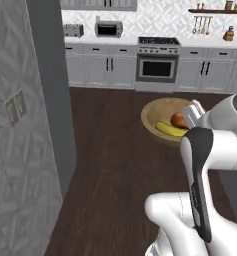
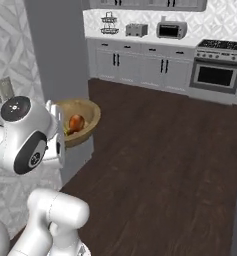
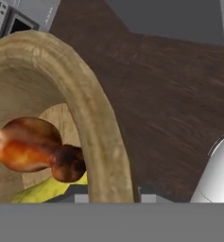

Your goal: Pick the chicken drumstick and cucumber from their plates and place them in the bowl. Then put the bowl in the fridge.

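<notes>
The tan-brown bowl [image 1: 155, 112] [image 2: 87, 117] [image 3: 92, 108] hangs in the air above the dark wooden floor. My gripper [image 1: 194, 114] [image 2: 57, 114] [image 3: 111, 194] is shut on its near rim. Inside the bowl lie the glossy reddish-brown chicken drumstick [image 1: 178, 120] [image 2: 76, 122] [image 3: 30, 144] and the yellowish-green cucumber [image 1: 170, 129] [image 3: 49, 189], the cucumber partly under the drumstick. A tall plain grey body [image 1: 52, 80] [image 2: 60, 50] rises just left of the bowl; it looks like the fridge seen from its side, and no door or handle shows. The plates are out of view.
A patterned wall with an outlet [image 1: 14, 107] stands close on the left. At the far end of the room is a counter with a stove and oven [image 1: 157, 60] [image 2: 217, 72], a microwave [image 1: 108, 29] and a toaster [image 2: 136, 30]. Open dark floor [image 2: 165, 150] lies between.
</notes>
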Robot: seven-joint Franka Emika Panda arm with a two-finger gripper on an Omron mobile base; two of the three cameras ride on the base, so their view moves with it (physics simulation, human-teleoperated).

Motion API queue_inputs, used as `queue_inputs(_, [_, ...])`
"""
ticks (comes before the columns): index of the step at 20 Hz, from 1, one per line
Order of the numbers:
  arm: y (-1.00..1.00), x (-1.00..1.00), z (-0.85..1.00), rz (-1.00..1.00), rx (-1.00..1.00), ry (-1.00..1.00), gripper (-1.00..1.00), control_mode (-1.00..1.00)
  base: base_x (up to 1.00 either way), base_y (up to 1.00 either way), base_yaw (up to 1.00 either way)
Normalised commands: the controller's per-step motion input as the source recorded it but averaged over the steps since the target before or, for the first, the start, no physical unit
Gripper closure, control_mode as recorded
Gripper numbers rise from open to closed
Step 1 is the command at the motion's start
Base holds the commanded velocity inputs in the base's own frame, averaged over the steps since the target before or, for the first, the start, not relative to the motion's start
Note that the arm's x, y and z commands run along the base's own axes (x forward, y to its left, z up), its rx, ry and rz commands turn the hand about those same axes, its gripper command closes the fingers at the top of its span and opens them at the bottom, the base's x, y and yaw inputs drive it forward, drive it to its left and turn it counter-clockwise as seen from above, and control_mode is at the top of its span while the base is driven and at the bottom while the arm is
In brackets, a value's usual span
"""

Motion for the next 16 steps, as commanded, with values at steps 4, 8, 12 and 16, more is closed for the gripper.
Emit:
queue_inputs(4, [0.0, 0.0, 0.0, 0.0, 0.0, 0.0, 1.0, 1.0, 1.0, 0.0, -0.56])
queue_inputs(8, [0.0, 0.0, 0.0, 0.0, 0.0, 0.0, 1.0, 1.0, 1.0, 0.08, -0.37])
queue_inputs(12, [0.0, 0.0, 0.0, 0.0, 0.0, 0.0, 1.0, 1.0, 1.0, 0.18, -0.18])
queue_inputs(16, [0.0, 0.0, 0.0, 0.0, 0.0, 0.0, 1.0, 1.0, 1.0, 0.07, -0.02])
